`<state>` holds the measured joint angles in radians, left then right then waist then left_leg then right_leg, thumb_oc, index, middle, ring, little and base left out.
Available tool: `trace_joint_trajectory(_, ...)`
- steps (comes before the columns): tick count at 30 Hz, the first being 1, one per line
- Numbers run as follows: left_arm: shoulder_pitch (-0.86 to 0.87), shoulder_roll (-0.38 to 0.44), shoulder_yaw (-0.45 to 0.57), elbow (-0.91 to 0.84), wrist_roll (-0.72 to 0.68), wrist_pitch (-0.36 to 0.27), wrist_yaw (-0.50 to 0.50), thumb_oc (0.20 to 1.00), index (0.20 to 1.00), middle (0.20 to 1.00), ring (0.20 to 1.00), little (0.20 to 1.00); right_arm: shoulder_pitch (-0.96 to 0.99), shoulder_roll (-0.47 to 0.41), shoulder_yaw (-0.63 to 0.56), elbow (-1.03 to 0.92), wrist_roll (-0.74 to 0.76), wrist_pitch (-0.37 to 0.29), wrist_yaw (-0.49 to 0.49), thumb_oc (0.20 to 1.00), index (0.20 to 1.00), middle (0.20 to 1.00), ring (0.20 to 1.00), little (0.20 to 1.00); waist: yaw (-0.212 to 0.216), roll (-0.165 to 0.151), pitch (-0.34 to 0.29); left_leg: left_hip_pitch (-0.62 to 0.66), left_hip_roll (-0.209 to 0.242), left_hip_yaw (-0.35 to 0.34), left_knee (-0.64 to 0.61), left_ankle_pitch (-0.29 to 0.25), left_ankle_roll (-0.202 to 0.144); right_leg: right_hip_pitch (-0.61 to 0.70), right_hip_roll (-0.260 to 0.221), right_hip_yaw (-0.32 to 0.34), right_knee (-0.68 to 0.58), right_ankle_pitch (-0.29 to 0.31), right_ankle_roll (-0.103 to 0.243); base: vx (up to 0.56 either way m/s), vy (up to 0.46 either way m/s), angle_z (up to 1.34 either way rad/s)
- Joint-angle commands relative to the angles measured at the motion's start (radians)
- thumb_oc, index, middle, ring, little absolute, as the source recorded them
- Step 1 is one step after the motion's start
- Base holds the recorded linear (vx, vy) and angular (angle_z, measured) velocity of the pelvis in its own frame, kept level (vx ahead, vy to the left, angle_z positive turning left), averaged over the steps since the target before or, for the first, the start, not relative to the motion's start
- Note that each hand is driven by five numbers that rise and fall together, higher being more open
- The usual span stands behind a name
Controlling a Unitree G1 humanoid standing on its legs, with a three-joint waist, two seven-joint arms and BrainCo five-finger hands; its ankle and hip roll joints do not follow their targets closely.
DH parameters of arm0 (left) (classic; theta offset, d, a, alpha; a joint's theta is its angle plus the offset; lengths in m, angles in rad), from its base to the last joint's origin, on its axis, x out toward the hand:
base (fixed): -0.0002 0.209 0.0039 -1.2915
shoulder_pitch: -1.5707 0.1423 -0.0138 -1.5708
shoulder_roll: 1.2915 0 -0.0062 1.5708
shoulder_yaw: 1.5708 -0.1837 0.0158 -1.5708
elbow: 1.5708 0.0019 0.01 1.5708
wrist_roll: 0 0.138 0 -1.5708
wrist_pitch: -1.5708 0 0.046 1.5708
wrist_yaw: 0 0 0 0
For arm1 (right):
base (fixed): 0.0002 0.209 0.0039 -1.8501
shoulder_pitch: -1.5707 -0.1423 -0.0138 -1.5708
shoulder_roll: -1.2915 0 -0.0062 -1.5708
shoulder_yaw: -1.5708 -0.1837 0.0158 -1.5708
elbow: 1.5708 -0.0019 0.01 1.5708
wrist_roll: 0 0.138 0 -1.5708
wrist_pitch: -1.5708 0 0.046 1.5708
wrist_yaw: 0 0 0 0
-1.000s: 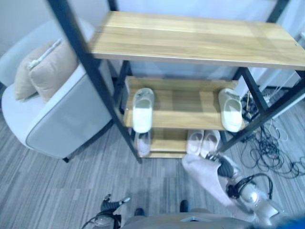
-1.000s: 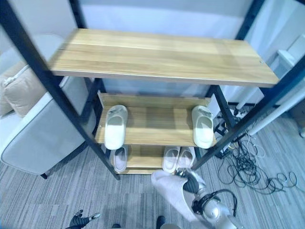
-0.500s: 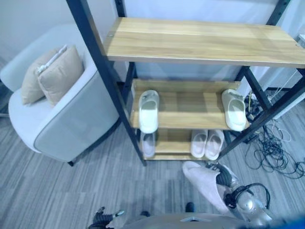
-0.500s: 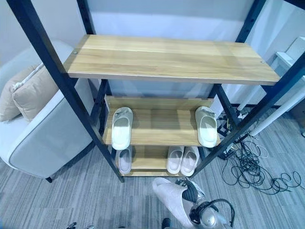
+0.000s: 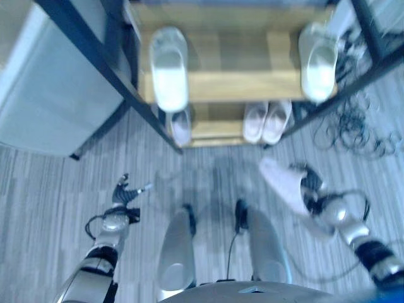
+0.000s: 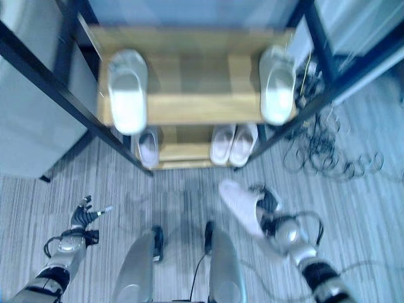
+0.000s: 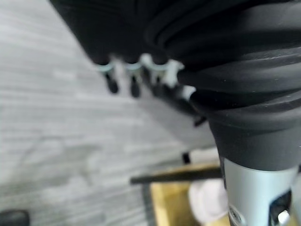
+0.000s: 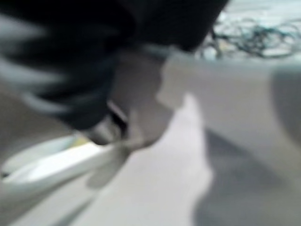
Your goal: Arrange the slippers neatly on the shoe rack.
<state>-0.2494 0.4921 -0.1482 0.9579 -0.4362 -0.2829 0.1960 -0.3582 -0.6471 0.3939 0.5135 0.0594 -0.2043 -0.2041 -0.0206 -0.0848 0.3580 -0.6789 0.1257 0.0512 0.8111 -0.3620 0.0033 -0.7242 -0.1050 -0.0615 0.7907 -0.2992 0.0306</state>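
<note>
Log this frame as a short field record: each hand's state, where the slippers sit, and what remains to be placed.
right hand: shut on a pinkish slipper, held above the floor in front of the shoe rack
left hand: low at the robot's left side, fingers relaxed, holding nothing
middle shelf: two pale green slippers, one at the left end, one at the right end, far apart
bottom shelf: a single pinkish slipper at left, a pair side by side at right
remaining: the held slipper is not yet on the rack
</note>
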Motion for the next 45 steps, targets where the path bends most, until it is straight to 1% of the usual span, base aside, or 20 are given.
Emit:
trace_joint_trajectory(1, -0.025, 0.01, -0.011, -0.034, -0.084, -0.068, 0.029, 1.0, 1.0, 1.0, 1.0, 1.0, -0.007, -0.004, 0.028, -0.05, 0.044, -0.045, -0.077, 0.2, 0.2, 0.2, 0.2, 0.2, 0.015, -0.017, -0.109, -0.141, -0.034, -0.003, 0.108, 0.015, 0.022, -0.076, -0.05, 0.053, 0.061, 0.028, 0.031, -0.09, -0.069, -0.1)
trace_joint_trajectory(4, -0.079, 0.005, 0.015, -0.061, -0.138, -0.07, 0.046, 1.0, 1.0, 1.0, 1.0, 1.0, -0.092, -0.007, 0.039, -0.096, 0.021, -0.041, -0.107, 0.2, 0.2, 0.2, 0.2, 0.2, 0.012, -0.015, -0.13, -0.325, -0.031, -0.037, 0.231, -0.021, 0.035, -0.26, -0.04, 0.069, 0.2, -0.025, 0.006, -0.04, -0.066, 0.05)
trace_joint_trajectory(5, -0.079, 0.006, 0.016, -0.062, -0.138, -0.07, 0.046, 1.0, 1.0, 1.0, 1.0, 1.0, -0.093, -0.007, 0.04, -0.096, 0.021, -0.041, -0.108, 0.2, 0.2, 0.2, 0.2, 0.2, 0.011, -0.015, -0.135, -0.334, -0.031, -0.038, 0.236, -0.023, 0.035, -0.269, -0.04, 0.07, 0.205, -0.027, 0.006, 0.02, -0.048, 0.08)
trace_joint_trajectory(6, -0.098, 0.003, 0.018, -0.071, -0.157, -0.072, 0.053, 1.0, 1.0, 1.0, 1.0, 1.0, -0.136, -0.007, 0.053, -0.115, 0.012, -0.041, -0.12, 0.2, 0.2, 0.2, 0.2, 0.2, 0.012, -0.012, -0.138, -0.393, -0.029, -0.046, 0.28, -0.037, 0.04, -0.33, -0.04, 0.078, 0.259, -0.049, -0.003, 0.02, -0.035, 0.01)
trace_joint_trajectory(7, -0.111, 0.002, 0.026, -0.096, -0.17, -0.074, 0.067, 1.0, 1.0, 1.0, 1.0, 1.0, -0.173, -0.011, 0.054, -0.137, 0.003, -0.039, -0.135, 0.2, 0.2, 0.2, 0.2, 0.2, 0.014, -0.01, -0.14, -0.449, -0.027, -0.054, 0.326, -0.053, 0.044, -0.387, -0.038, 0.085, 0.314, -0.07, -0.013, 0.06, -0.057, -0.02)
trace_joint_trajectory(8, -0.12, -0.007, 0.03, -0.105, -0.184, -0.075, 0.072, 1.0, 1.0, 1.0, 1.0, 1.0, -0.238, -0.012, 0.072, -0.145, -0.024, -0.038, -0.153, 0.2, 0.2, 0.2, 0.2, 0.2, 0.019, -0.007, -0.154, -0.537, -0.029, -0.07, 0.402, -0.079, 0.052, -0.474, -0.033, 0.095, 0.395, -0.097, -0.024, 0.07, -0.036, 0.0)
trace_joint_trajectory(12, -0.158, 0.005, 0.019, -0.096, -0.213, -0.071, 0.083, 1.0, 1.0, 1.0, 1.0, 1.0, -0.434, -0.019, 0.128, -0.113, -0.034, -0.023, -0.178, 0.2, 0.2, 0.2, 0.2, 0.2, 0.032, -0.002, -0.158, -0.69, -0.034, -0.088, 0.574, -0.144, 0.068, -0.629, -0.026, 0.105, 0.573, -0.154, -0.046, 0.12, -0.018, 0.0)
trace_joint_trajectory(16, -0.178, 0.03, -0.007, -0.098, -0.241, -0.073, 0.085, 1.0, 1.0, 1.0, 1.0, 1.0, -0.677, -0.029, 0.221, 0.042, 0.02, -0.003, -0.185, 0.2, 0.2, 0.2, 0.2, 0.2, 0.053, 0.005, -0.148, -0.822, -0.049, -0.101, 0.725, -0.194, 0.079, -0.755, -0.029, 0.115, 0.726, -0.198, -0.063, 0.14, 0.003, 0.07)
trace_joint_trajectory(19, -0.185, 0.051, -0.025, -0.104, -0.249, -0.079, 0.093, 1.0, 1.0, 1.0, 1.0, 1.0, -0.802, -0.034, 0.295, 0.171, 0.038, 0.007, -0.178, 0.2, 0.2, 0.2, 0.2, 0.2, 0.07, 0.005, -0.139, -0.889, -0.06, -0.104, 0.8, -0.213, 0.076, -0.814, -0.035, 0.12, 0.804, -0.217, -0.073, 0.12, -0.005, 0.15)
trace_joint_trajectory(21, -0.18, 0.064, -0.029, -0.137, -0.252, -0.092, 0.105, 1.0, 1.0, 1.0, 1.0, 1.0, -0.898, -0.04, 0.364, 0.309, 0.038, 0.012, -0.17, 0.2, 0.2, 0.2, 0.2, 0.2, 0.09, 0.003, -0.101, -0.891, -0.06, -0.098, 0.848, -0.231, 0.071, -0.828, -0.041, 0.13, 0.869, -0.23, -0.08, 0.1, -0.019, 0.12)
trace_joint_trajectory(22, -0.18, 0.063, -0.034, -0.123, -0.264, -0.101, 0.092, 1.0, 1.0, 1.0, 1.0, 1.0, -0.958, -0.041, 0.418, 0.376, 0.029, 0.012, -0.148, 0.2, 0.2, 0.2, 0.2, 0.2, 0.098, 0.001, -0.078, -0.891, -0.062, -0.094, 0.866, -0.236, 0.07, -0.835, -0.045, 0.136, 0.887, -0.233, -0.081, 0.07, -0.032, 0.18)
trace_joint_trajectory(23, -0.186, 0.071, -0.041, -0.121, -0.269, -0.102, 0.092, 1.0, 1.0, 1.0, 1.0, 1.0, -0.998, -0.026, 0.451, 0.431, 0.03, 0.018, -0.14, 0.2, 0.2, 0.2, 0.2, 0.2, 0.107, 0.002, -0.066, -0.891, -0.06, -0.092, 0.873, -0.245, 0.071, -0.838, -0.045, 0.144, 0.896, -0.238, -0.082, 0.06, -0.038, 0.13)
trace_joint_trajectory(25, -0.169, 0.082, -0.061, -0.157, -0.247, -0.103, 0.083, 1.0, 1.0, 1.0, 1.0, 1.0, -1.082, -0.024, 0.53, 0.584, 0.032, 0.034, -0.08, 0.2, 0.2, 0.2, 0.2, 0.2, 0.128, 0.002, -0.028, -0.891, -0.071, -0.086, 0.884, -0.247, 0.066, -0.844, -0.057, 0.155, 0.922, -0.24, -0.085, 0.05, -0.051, 0.1)
trace_joint_trajectory(27, -0.137, 0.087, -0.083, -0.173, -0.203, -0.104, 0.079, 1.0, 1.0, 1.0, 1.0, 1.0, -1.121, -0.047, 0.535, 0.654, 0.063, 0.032, -0.058, 0.2, 0.2, 0.2, 0.2, 0.2, 0.141, 0.004, -0.015, -0.891, -0.078, -0.083, 0.89, -0.246, 0.066, -0.845, -0.062, 0.158, 0.935, -0.239, -0.084, 0.05, -0.044, 0.17)
trace_joint_trajectory(31, -0.094, 0.078, -0.09, -0.165, -0.18, -0.115, 0.076, 1.0, 1.0, 1.0, 1.0, 1.0, -1.197, -0.081, 0.535, 0.725, 0.128, 0.022, -0.068, 0.2, 0.2, 0.2, 0.2, 0.2, 0.157, 0.004, 0.013, -0.891, -0.077, -0.081, 0.882, -0.236, 0.062, -0.846, -0.069, 0.165, 0.937, -0.232, -0.08, 0.02, -0.022, 0.08)
trace_joint_trajectory(32, -0.059, 0.062, -0.088, -0.15, -0.18, -0.115, 0.075, 1.0, 1.0, 1.0, 1.0, 1.0, -1.227, -0.103, 0.532, 0.746, 0.155, 0.011, -0.081, 0.2, 0.2, 0.2, 0.2, 0.2, 0.163, 0.004, 0.019, -0.891, -0.076, -0.08, 0.872, -0.228, 0.059, -0.846, -0.076, 0.167, 0.932, -0.23, -0.08, 0.02, -0.016, 0.07)
trace_joint_trajectory(37, -0.01, 0.046, -0.088, -0.099, -0.155, -0.124, 0.089, 1.0, 1.0, 1.0, 1.0, 1.0, -1.301, -0.129, 0.561, 0.776, 0.179, -0.013, -0.112, 0.2, 0.2, 0.2, 0.2, 0.2, 0.178, 0.005, 0.032, -0.891, -0.081, -0.082, 0.826, -0.203, 0.056, -0.846, -0.091, 0.155, 0.895, -0.218, -0.076, 0.0, -0.018, 0.06)
trace_joint_trajectory(40, 0.009, 0.035, -0.092, -0.08, -0.148, -0.126, 0.09, 1.0, 1.0, 1.0, 1.0, 1.0, -1.306, -0.139, 0.559, 0.783, 0.191, -0.022, -0.116, 0.2, 0.2, 0.2, 0.2, 0.2, 0.182, 0.001, 0.031, -0.891, -0.087, -0.081, 0.815, -0.197, 0.055, -0.846, -0.094, 0.154, 0.89, -0.215, -0.075, 0.02, -0.015, 0.07)
trace_joint_trajectory(44, 0.008, 0.01, -0.09, -0.039, -0.141, -0.126, 0.108, 1.0, 1.0, 1.0, 1.0, 1.0, -1.306, -0.137, 0.573, 0.706, 0.199, -0.04, -0.147, 0.2, 0.2, 0.2, 0.2, 0.2, 0.174, -0.007, 0.039, -0.891, -0.085, -0.084, 0.774, -0.179, 0.051, -0.845, -0.1, 0.155, 0.863, -0.2, -0.07, -0.01, 0.003, 0.07)
trace_joint_trajectory(45, 0.012, -0.005, -0.091, -0.025, -0.128, -0.126, 0.123, 1.0, 1.0, 1.0, 1.0, 1.0, -1.294, -0.135, 0.577, 0.643, 0.17, -0.047, -0.172, 0.2, 0.2, 0.2, 0.2, 0.2, 0.165, -0.014, 0.029, -0.891, -0.085, -0.082, 0.742, -0.166, 0.048, -0.843, -0.105, 0.146, 0.831, -0.195, -0.071, -0.01, -0.013, 0.05)
